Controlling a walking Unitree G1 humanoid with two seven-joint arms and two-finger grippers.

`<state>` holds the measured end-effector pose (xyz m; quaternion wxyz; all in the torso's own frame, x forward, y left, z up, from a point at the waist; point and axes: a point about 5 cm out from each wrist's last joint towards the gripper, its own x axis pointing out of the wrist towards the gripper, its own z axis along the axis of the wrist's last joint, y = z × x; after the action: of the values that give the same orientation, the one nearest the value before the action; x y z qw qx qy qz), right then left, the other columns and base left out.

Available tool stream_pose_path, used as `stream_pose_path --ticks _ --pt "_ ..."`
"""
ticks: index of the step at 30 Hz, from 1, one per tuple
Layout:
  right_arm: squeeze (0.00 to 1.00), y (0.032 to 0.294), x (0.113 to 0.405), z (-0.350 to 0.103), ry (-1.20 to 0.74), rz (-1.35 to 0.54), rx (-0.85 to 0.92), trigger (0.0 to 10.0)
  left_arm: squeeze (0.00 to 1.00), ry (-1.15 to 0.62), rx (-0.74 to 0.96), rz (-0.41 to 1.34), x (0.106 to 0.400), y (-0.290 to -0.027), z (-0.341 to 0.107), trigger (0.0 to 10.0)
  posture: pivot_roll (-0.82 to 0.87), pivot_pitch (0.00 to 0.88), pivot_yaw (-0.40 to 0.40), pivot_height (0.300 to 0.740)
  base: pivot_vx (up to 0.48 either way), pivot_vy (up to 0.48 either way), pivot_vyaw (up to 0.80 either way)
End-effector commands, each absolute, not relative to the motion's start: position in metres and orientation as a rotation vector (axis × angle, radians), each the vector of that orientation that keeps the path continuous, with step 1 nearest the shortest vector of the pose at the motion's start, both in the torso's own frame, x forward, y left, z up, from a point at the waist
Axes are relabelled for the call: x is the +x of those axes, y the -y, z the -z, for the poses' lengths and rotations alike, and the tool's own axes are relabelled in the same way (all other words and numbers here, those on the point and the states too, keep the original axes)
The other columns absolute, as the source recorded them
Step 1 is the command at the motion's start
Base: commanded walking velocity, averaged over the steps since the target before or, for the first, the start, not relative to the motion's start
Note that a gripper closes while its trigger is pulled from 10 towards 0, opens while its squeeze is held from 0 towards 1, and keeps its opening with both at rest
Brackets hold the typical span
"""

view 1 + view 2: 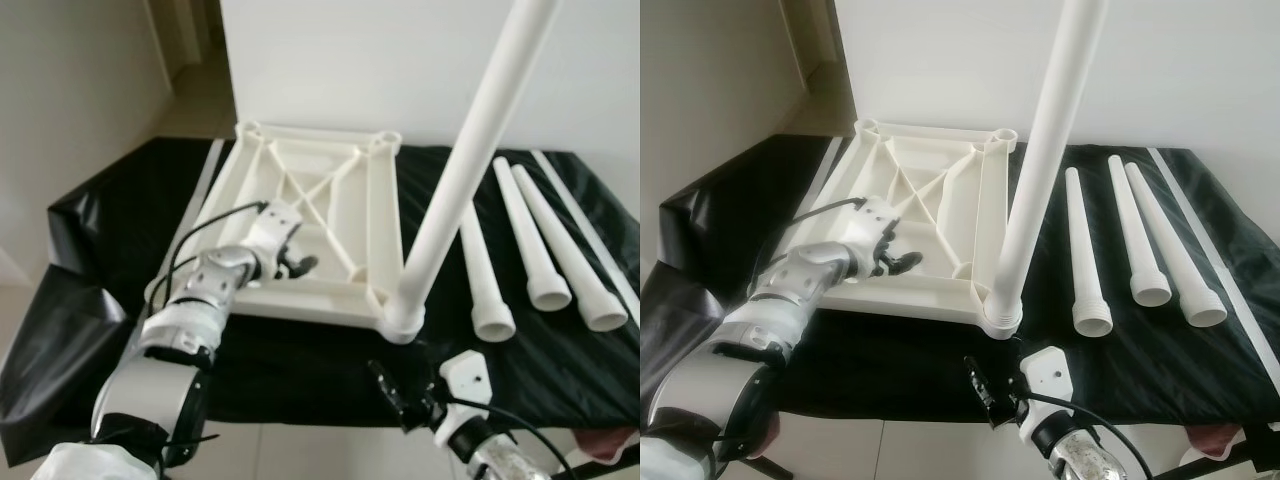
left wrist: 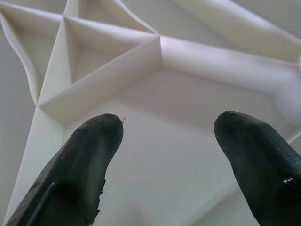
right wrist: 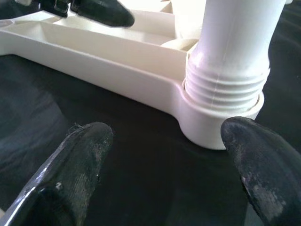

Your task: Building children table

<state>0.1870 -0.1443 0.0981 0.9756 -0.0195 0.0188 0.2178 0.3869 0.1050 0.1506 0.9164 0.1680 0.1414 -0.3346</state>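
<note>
White tabletop [image 1: 320,190] lies upside down, ribs up, at frame centre on a black sheet [image 1: 100,230]. One leg [image 1: 470,150] stands upright in its lower-right corner socket. Three loose legs [image 1: 545,240] lie side by side to the right. Left gripper [image 1: 295,262] hovers over the tabletop's lower-left ribs, fingers apart. Right gripper [image 1: 395,395], bottom centre, fingers apart, faces the socket [image 3: 211,127], holding nothing.
</note>
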Motion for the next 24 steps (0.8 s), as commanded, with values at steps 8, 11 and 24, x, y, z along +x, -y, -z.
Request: stream_pose_path --ticks 8,11,24 --pt "0.00 0.148 0.186 -0.100 -0.014 -0.447 -0.043 10.0 0.00 -0.363 0.355 0.812 0.382 -0.112 -0.144 10.0 -0.04 0.000 0.049 0.740 0.000 0.000 0.00" --pt "0.00 0.147 0.186 -0.099 -0.014 -0.450 -0.042 10.0 0.00 -0.347 0.293 0.853 0.382 -0.112 -0.148 10.0 -0.04 0.000 0.049 0.740 0.000 0.000 0.00" --pt "0.00 0.147 0.190 -0.100 -0.002 -0.464 -0.047 10.0 0.00 -0.279 0.133 1.046 0.374 -0.112 -0.159 10.0 -0.04 0.000 0.040 0.740 0.000 0.000 0.00"
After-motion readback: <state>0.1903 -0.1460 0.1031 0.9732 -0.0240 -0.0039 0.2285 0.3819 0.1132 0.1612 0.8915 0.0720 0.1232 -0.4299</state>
